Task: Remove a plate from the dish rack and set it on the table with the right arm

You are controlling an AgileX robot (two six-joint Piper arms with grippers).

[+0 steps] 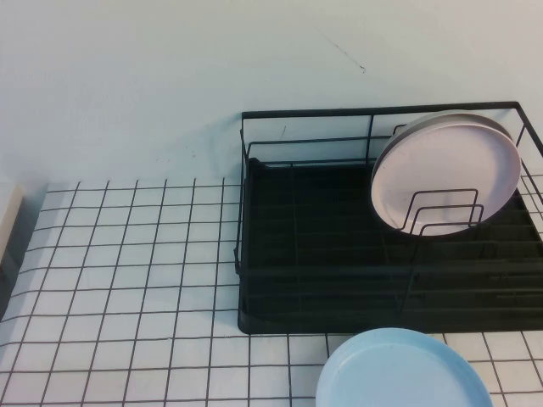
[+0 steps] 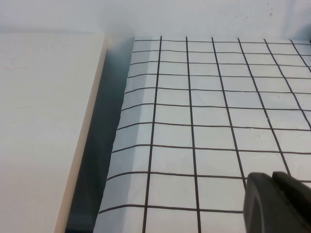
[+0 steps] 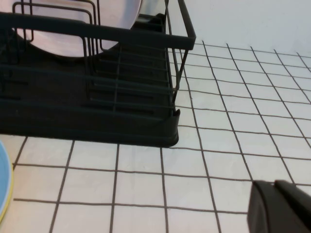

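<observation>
The pale pink plate (image 1: 445,174) stands upright in the right part of the black dish rack (image 1: 322,246), leaning among the wire dividers. It also shows in the right wrist view (image 3: 63,41), inside the rack (image 3: 97,116). Neither arm shows in the high view. My right gripper (image 3: 274,187) is shut and empty, low over the gridded table (image 3: 218,136), apart from the rack's near corner. My left gripper (image 2: 271,177) is shut and empty over the table (image 2: 204,111) near its left edge.
A greyish-white plate (image 1: 437,119) stands just behind the pink one. A light blue plate (image 1: 403,373) lies flat on the table in front of the rack; its edge shows in the right wrist view (image 3: 4,179). A cream block (image 2: 43,121) borders the table's left side.
</observation>
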